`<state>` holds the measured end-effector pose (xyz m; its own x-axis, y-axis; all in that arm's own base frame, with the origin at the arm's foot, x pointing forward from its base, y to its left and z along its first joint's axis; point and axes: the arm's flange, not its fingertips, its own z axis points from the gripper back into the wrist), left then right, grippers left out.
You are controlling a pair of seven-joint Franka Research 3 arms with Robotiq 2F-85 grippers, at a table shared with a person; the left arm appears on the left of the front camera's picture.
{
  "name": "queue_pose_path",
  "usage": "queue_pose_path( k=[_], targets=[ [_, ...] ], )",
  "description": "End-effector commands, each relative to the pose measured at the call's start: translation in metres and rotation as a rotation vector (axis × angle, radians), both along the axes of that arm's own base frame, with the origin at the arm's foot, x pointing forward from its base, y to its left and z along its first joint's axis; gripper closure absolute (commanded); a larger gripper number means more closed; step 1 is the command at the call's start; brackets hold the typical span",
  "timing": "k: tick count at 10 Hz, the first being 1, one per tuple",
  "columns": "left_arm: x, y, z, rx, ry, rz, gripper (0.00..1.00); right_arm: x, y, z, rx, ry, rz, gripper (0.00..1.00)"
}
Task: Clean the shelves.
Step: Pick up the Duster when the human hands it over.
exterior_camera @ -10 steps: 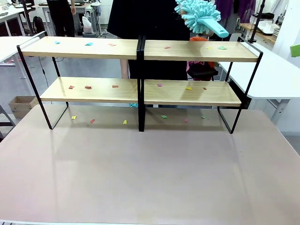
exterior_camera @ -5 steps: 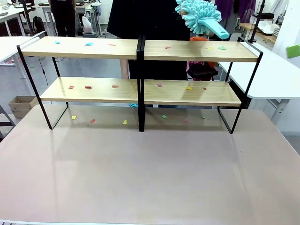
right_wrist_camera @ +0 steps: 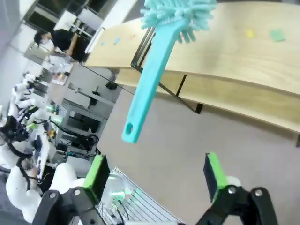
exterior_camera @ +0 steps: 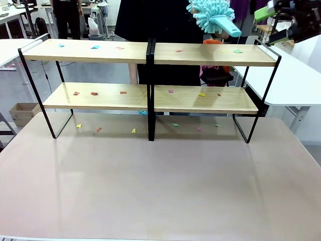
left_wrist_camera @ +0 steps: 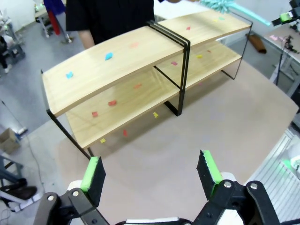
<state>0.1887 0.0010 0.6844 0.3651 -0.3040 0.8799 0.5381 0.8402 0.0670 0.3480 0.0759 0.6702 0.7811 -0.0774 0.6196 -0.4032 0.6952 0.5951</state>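
Note:
The shelves [exterior_camera: 200, 56] stand at the table's far side, two joined racks of light wood boards on a black frame, also seen in the left wrist view [left_wrist_camera: 93, 70] and the right wrist view [right_wrist_camera: 262, 61]. Small coloured paper scraps [exterior_camera: 95, 46] lie on the boards. A teal fluffy duster [exterior_camera: 213, 17] hangs above the right top board, its handle [right_wrist_camera: 147, 89] pointing at my right gripper [right_wrist_camera: 155, 172]. That gripper [exterior_camera: 271, 24] is open and a short way from the handle's end. My left gripper [left_wrist_camera: 151, 171] is open and empty above the table, well short of the shelves.
More scraps [exterior_camera: 133, 130] lie on the beige tabletop [exterior_camera: 160, 186] under the shelves. A person in black [exterior_camera: 165, 20] stands behind the rack. A white table [exterior_camera: 296, 80] adjoins at the right. The tabletop's near half is bare.
My right gripper has come into the front view at the upper right, near the duster's handle. The duster has shifted slightly left.

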Motion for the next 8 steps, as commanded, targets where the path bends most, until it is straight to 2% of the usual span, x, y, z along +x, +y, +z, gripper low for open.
queue_pose_path(
  k=[1, 2, 3, 5, 7, 8],
  targets=[
    [0.000, 0.000, 0.000, 0.001, -0.003, 0.000, 0.00, -0.004, -0.003, -0.001, 0.007, -0.007, 0.011, 0.00],
    [0.000, 0.000, 0.000, 0.001, -0.003, 0.000, 0.00, 0.015, 0.000, 0.002, 0.102, 0.140, -0.048, 0.00],
    [0.000, 0.000, 0.000, 0.001, -0.003, 0.000, 0.00, 0.050, 0.010, 0.005, 0.208, 0.273, -0.071, 0.00],
    [0.000, 0.000, 0.000, 0.001, -0.003, 0.000, 0.00, 0.089, 0.022, 0.007, 0.346, 0.410, -0.072, 0.00],
    [0.000, 0.000, 0.000, 0.001, -0.003, 0.000, 0.00, 0.115, 0.035, 0.000, 0.406, 0.441, -0.102, 0.00],
    [0.000, 0.000, 0.000, 0.001, -0.003, 0.000, 0.00, 0.121, 0.040, -0.003, 0.422, 0.460, -0.079, 0.00]
  ],
)
